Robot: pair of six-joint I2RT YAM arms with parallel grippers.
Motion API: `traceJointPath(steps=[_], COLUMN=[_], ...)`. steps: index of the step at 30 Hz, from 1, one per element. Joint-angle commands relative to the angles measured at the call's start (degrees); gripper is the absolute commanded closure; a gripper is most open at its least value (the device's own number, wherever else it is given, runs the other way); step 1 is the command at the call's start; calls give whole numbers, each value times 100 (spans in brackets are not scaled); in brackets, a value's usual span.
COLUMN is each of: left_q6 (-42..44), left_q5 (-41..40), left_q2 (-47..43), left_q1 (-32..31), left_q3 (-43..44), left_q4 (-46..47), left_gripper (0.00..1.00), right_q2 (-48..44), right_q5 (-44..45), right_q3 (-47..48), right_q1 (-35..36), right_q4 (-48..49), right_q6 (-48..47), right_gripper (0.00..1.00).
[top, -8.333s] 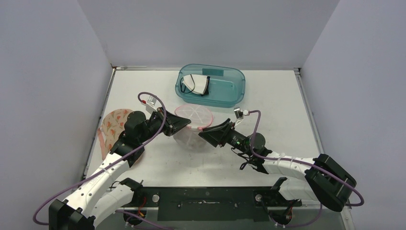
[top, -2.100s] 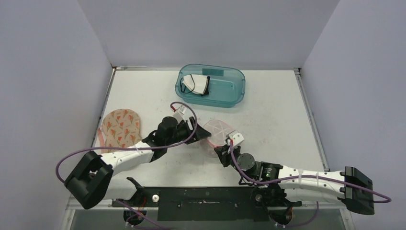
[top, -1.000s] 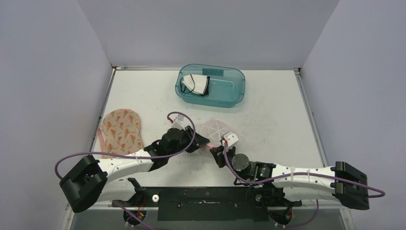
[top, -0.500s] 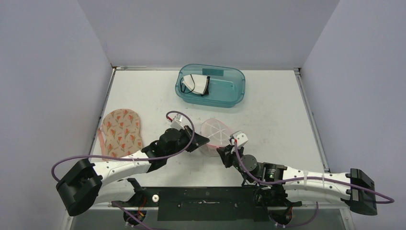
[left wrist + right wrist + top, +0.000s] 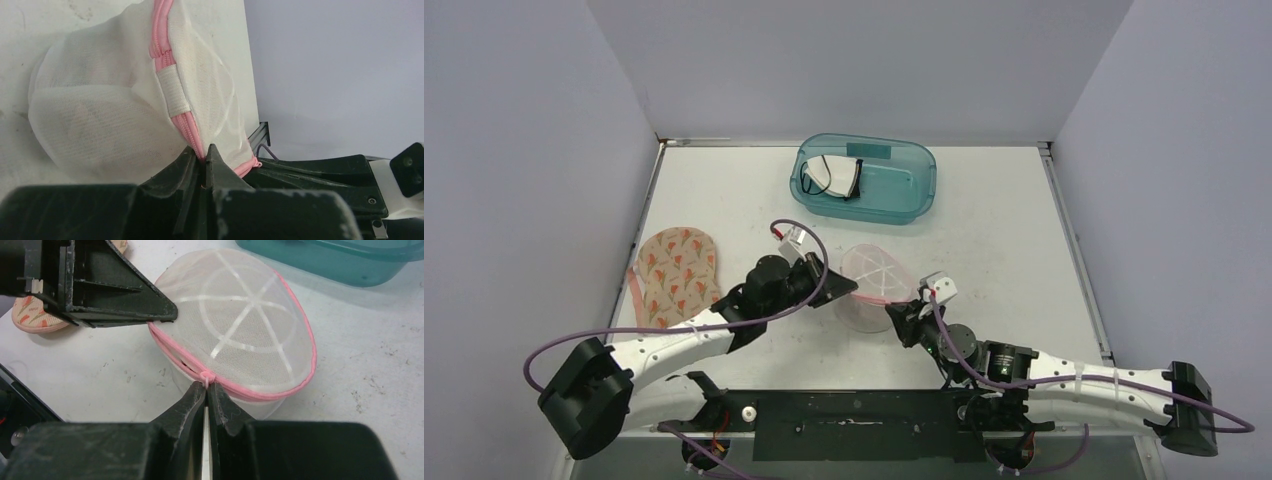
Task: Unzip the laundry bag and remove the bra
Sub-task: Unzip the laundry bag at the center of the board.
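Laundry bag point(image 5: 871, 283) sits on the table point(image 5: 1004, 230) between both arms, left gripper point(image 5: 205, 152) pinched tight on its pink zipper seam point(image 5: 161, 47), right gripper point(image 5: 206, 386) clamped on the zipper pull point(image 5: 206, 376). This looks like the unzipping step, so next the pull needs dragging along the seam.

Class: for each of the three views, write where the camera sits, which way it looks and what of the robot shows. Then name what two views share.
Top external: above and behind, looking down on the table; both arms show.
Left wrist: on that arm, facing the laundry bag past the left gripper.
Right wrist: the same past the right gripper.
Shared: both wrist views show the pink zipper.
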Motion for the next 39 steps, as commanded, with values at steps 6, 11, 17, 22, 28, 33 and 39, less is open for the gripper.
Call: traceJointPath(steps=[6, 11, 17, 22, 28, 33, 39], left_q6=[1018, 953, 896, 916, 828, 429, -460], left_q5=[1903, 1876, 1436, 1019, 485, -209, -905], left_q2=[668, 984, 1045, 794, 58, -763, -1504], left_q1=[574, 631, 656, 656, 641, 469, -159], left_q3=[1411, 1174, 632, 422, 281, 187, -82], left_q4=[256, 614, 708, 292, -574, -1770, -2232], left_gripper=[100, 100, 100, 86, 36, 16, 14], right_q2=[-145, 181, 486, 707, 910, 1063, 1266], right_q5=[-595, -670, -609, -595, -588, -624, -677], right_q3=[446, 294, 23, -52, 0, 61, 111], right_q1=[46, 64, 64, 67, 81, 95, 91], right_q4=[339, 689, 1065, 1265, 1379, 1450, 1528], right_q6=[-705, -556, -257, -140, -139, -177, -170], right_gripper=[95, 95, 95, 95, 95, 95, 95])
